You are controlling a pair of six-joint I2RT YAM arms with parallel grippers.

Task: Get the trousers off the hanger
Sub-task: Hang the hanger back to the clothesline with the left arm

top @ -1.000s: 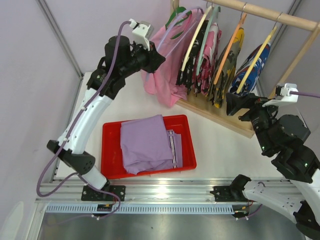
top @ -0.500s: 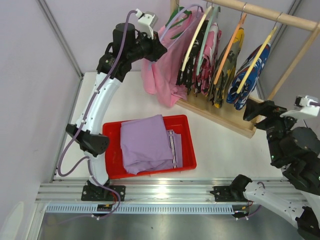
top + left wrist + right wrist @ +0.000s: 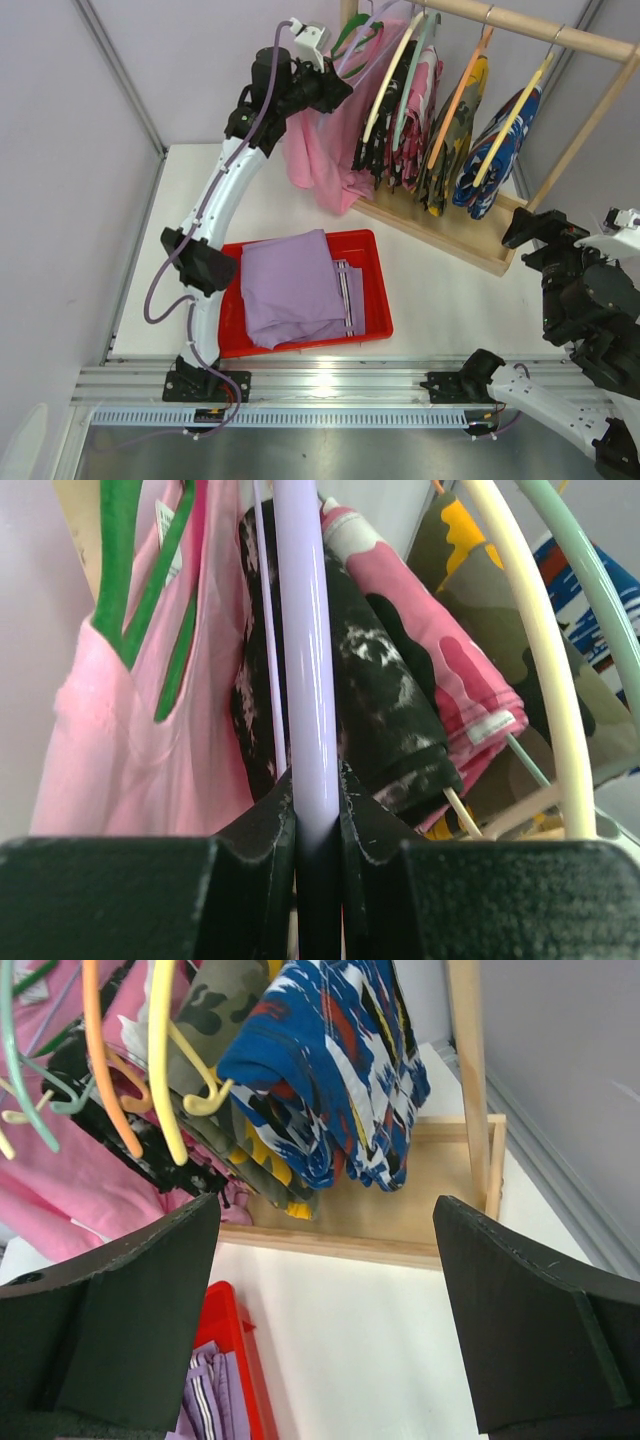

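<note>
White tabletop (image 3: 440, 300), walled on both sides. A wooden rack (image 3: 455, 240) stands on its far part, with a row of hangers on the top rail.

Left arm is reared up high to the rack's left end. Right arm is also up high, short of the rack's right end.

Red tray (image 3: 378, 290) lies on the tabletop, well below and nearer than the left gripper (image 3: 318, 800). The lavender trousers (image 3: 295, 285) are folded in it, off any hanger.

Pink shirt (image 3: 120, 740) on a green hanger (image 3: 125, 580), just left of the left gripper in the wrist view. The black speckled trousers (image 3: 385, 700) are draped on the rack right behind and to the right of that gripper, close against the bar it holds. Which hanger carries them I cannot tell. A pink camouflage garment (image 3: 450, 680) hangs beyond them, further right, with a cream hanger (image 3: 545, 680) curving past it.

Blue-red-white garment (image 3: 330, 1070) hangs ahead of and above the right gripper (image 3: 325, 1305), folded over a yellow hanger (image 3: 165, 1070). An olive camouflage piece sits just left of it.

Left gripper: clenched on the lavender hanger (image 3: 300, 630). Both jaws press the bar from either side, and the bar runs straight up out of them.

Right gripper: released, fingers (image 3: 130, 1310) wide apart with bare tabletop, the rack's base and part of the red tray seen between them. Touching nothing.
</note>
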